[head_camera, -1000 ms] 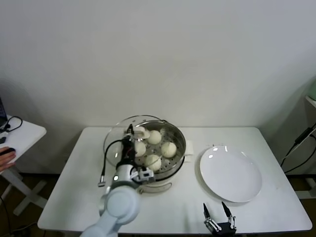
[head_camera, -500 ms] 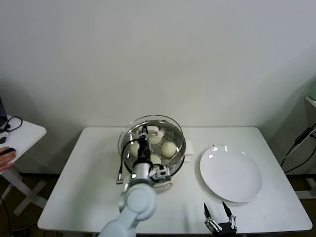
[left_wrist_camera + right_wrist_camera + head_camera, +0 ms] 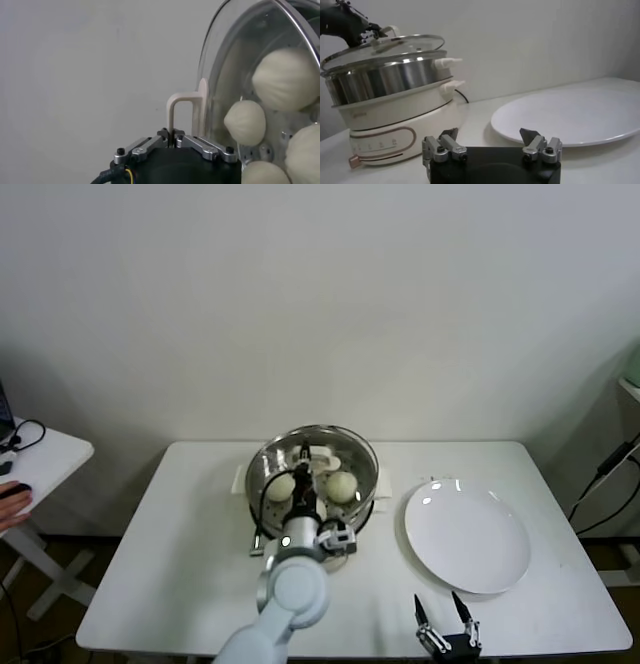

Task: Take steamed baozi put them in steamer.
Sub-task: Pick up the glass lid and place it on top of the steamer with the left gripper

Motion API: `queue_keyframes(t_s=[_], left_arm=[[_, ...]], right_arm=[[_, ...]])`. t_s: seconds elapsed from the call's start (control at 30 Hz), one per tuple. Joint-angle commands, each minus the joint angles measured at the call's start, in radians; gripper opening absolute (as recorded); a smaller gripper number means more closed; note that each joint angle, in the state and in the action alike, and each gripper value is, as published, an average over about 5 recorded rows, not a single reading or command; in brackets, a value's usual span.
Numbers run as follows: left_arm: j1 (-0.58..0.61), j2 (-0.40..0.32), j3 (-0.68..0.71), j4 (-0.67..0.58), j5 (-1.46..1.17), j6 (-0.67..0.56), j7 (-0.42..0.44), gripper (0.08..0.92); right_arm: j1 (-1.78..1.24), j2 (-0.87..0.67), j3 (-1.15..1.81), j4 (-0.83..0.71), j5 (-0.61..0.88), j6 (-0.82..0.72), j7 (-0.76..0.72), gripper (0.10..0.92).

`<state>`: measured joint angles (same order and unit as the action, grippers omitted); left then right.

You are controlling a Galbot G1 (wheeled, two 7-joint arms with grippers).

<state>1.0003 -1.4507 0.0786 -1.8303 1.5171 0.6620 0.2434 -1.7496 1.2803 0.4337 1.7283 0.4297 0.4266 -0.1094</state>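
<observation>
light: even, soft, bright from overhead | shadows: faint under my table (image 3: 160, 564) | glare: small highlights on the plate (image 3: 467, 536) and the steamer (image 3: 390, 80) wall | blur: my left gripper (image 3: 175, 141) close up looks soft, baozi (image 3: 286, 77) hazy behind the glass lid (image 3: 235, 60)

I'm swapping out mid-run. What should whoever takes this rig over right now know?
Left tool: shut on the glass lid's white handle, holding the glass lid just above the steamer.
Right tool: open, idle at the near table edge by the white plate.
Done: baozi are in the steamer; the plate is bare.
Left: lower the lid onto the rim, release.
</observation>
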Motion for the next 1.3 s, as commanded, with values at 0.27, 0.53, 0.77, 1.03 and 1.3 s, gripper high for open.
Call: queue_keyframes(t_s=[0.27, 0.53, 0.77, 1.03, 1.3], left_arm=[[0.005, 0.004, -0.002, 0.032, 0.033, -0.014, -0.001, 0.137], [0.001, -0.006, -0.007, 0.045, 0.028, -0.018, -0.004, 0.137], [0.001, -0.009, -0.008, 0.057, 0.031, -0.024, -0.017, 0.137], [0.001, -0.001, -0.013, 0.062, 0.024, -0.03, -0.021, 0.137], [0.007, 0.0, -0.012, 0.059, 0.01, -0.027, -0.045, 0.137]], right_arm=[[0.005, 0.001, 0.0, -0.001, 0.002, 0.001, -0.002, 0.823], [0.005, 0.001, 0.001, -0.002, 0.003, 0.003, -0.003, 0.823], [0.006, 0.003, 0.001, -0.002, 0.003, 0.006, -0.003, 0.823], [0.007, 0.003, 0.0, -0.004, 0.003, 0.01, -0.004, 0.823], [0.009, 0.003, -0.001, -0.003, 0.005, 0.012, -0.004, 0.823]])
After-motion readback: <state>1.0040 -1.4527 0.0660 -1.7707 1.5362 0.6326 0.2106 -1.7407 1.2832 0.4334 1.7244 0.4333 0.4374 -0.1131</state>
